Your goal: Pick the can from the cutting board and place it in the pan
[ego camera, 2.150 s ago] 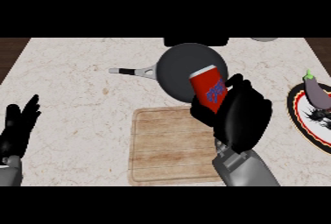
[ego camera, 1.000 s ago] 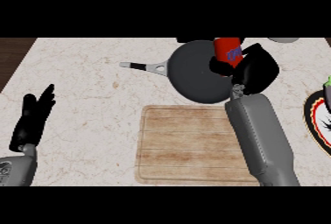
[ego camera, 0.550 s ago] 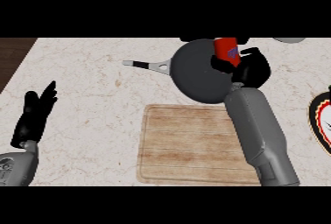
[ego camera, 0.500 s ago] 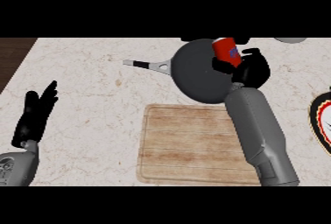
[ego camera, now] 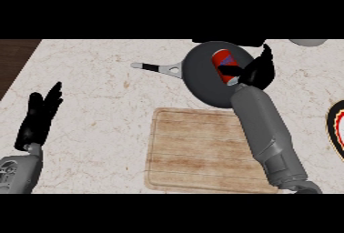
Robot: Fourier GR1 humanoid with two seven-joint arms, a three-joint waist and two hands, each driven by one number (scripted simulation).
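Right hand (ego camera: 257,70) grasps the red can (ego camera: 224,63) over the dark pan (ego camera: 205,82); cutting board (ego camera: 201,154) lies behind its wrist. Left hand (ego camera: 39,119) released, resting.

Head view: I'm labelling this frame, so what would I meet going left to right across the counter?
Left hand, resting open near the left edge → pan handle → cutting board → plate at the right edge. The pan, can and right hand overlap above the board, so I leave them out.
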